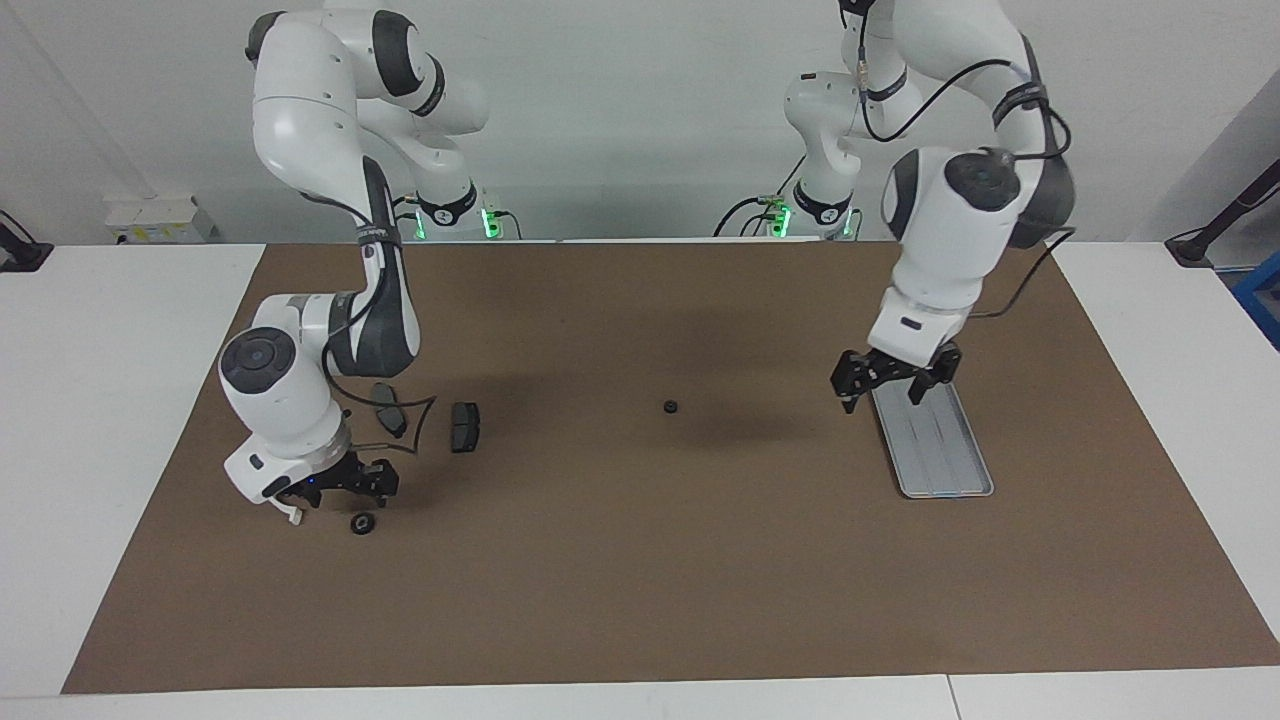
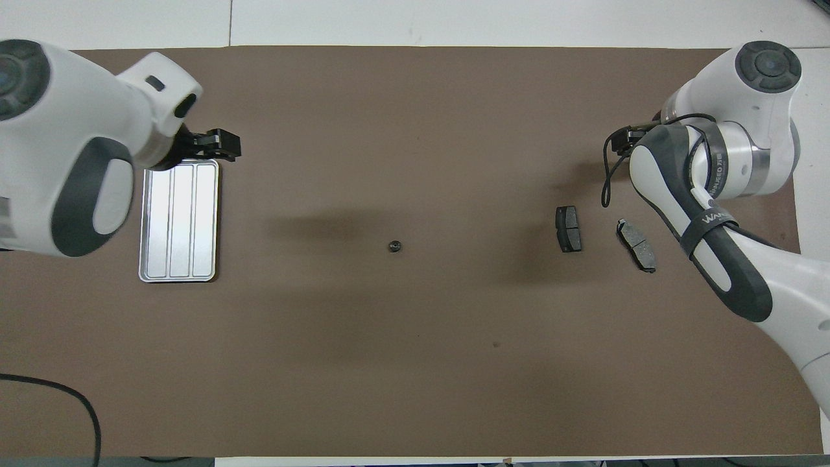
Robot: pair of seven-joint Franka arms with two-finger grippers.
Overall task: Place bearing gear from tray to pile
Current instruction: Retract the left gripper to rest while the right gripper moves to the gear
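The silver tray [image 1: 940, 450] lies toward the left arm's end of the mat, with nothing in it; it also shows in the overhead view [image 2: 178, 220]. My left gripper [image 1: 880, 398] hangs open and empty over the tray's end. A small black round part [image 1: 670, 407] lies alone mid-mat, also seen from overhead [image 2: 394, 246]. Two dark brake pads [image 1: 465, 425] [image 1: 388, 408] lie toward the right arm's end. My right gripper [image 1: 345, 485] is low beside them, just over a second small black ring [image 1: 362, 523] on the mat. A small white piece [image 1: 293, 515] shows under it.
A brown mat [image 1: 640, 600] covers most of the white table. A thin black cable [image 1: 415, 420] loops from the right arm over the pads. The right arm's forearm hides its gripper and the ring in the overhead view.
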